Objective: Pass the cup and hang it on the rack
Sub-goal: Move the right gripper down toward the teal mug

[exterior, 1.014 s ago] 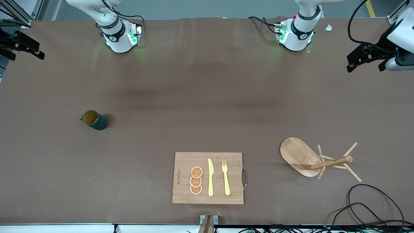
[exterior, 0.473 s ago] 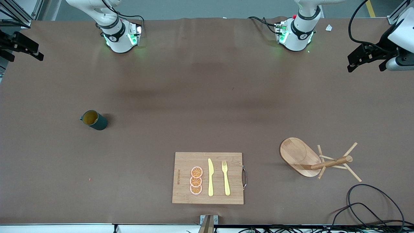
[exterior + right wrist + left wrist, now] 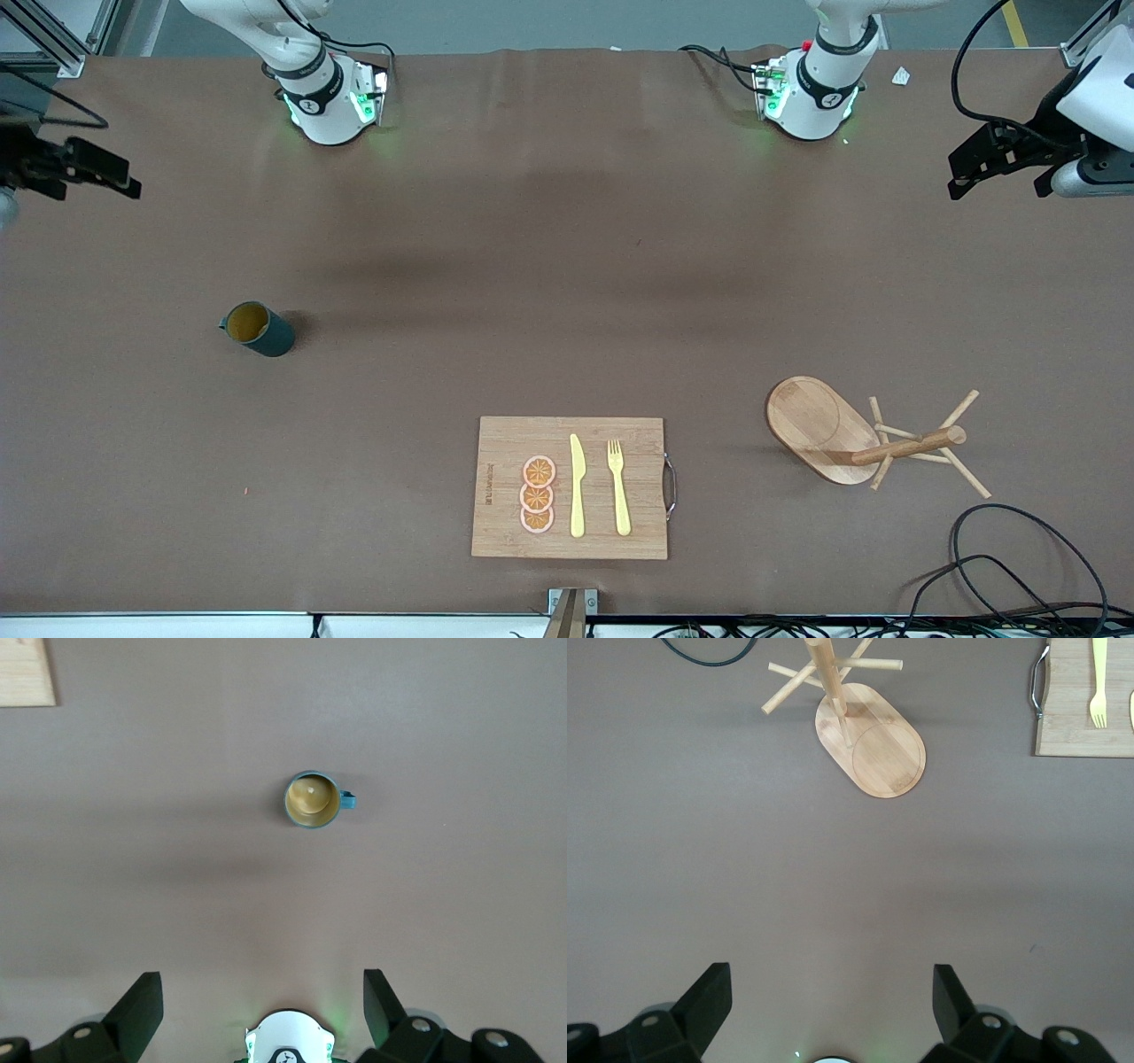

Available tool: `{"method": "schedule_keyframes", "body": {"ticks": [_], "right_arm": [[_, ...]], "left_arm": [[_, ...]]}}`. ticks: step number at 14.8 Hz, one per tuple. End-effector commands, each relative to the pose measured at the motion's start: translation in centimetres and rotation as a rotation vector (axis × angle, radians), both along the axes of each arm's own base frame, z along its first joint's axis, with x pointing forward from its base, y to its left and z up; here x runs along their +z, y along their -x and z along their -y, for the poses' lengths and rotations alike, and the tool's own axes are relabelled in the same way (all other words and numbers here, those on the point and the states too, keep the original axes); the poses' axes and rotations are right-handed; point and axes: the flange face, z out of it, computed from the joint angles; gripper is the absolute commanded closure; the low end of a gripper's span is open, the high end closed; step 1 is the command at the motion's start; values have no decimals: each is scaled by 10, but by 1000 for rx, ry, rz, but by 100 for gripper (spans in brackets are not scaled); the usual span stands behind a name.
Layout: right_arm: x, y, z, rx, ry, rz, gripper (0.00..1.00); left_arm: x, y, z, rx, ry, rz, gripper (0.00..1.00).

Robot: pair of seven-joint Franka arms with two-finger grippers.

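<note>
Left arm: white base at top of front view, toward its own end of the counter; black two-finger left hand (image 3: pixel 997 168) raised in the air over that end's edge, fingers (image 3: pixel 709 1001) spread wide, nothing between them. Right arm: white base likewise at top; black two-finger right hand (image 3: pixel 84 173) up over the counter's right-arm end, fingers (image 3: pixel 140 1005) spread wide, holding nothing.

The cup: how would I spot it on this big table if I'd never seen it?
Start at the bamboo board near the front camera. Look toward the right arm's end of the table, farther from the camera: the cup stands alone there, upright. It is dark teal, yellow-brown inside, with a small loop handle.
</note>
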Motion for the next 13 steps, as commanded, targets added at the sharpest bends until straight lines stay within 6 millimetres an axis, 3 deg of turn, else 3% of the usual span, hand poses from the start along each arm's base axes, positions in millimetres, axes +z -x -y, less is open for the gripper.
{"method": "schedule_keyframes", "body": {"ticks": [1, 4, 6, 7, 9, 13], "right_arm": [[-42, -31, 6, -12, 0, -44, 0], [-91, -59, 7, -7, 9, -82, 0], [-113, -69, 8, 29, -9, -56, 0], [-131, -70, 9, 64, -16, -48, 0], [-176, -65, 30, 128, -39, -32, 0], [-253, -51, 51, 402, -77, 65, 0]], "left_arm": [[5, 1, 0, 2, -2, 1, 0], [5, 1, -1, 6, -5, 1, 0], [5, 0, -2, 5, -11, 0, 0], [5, 0, -2, 6, -11, 0, 0], [0, -3, -3, 7, -12, -9, 0], [-2, -6, -7, 10, -11, -12, 0]]}}
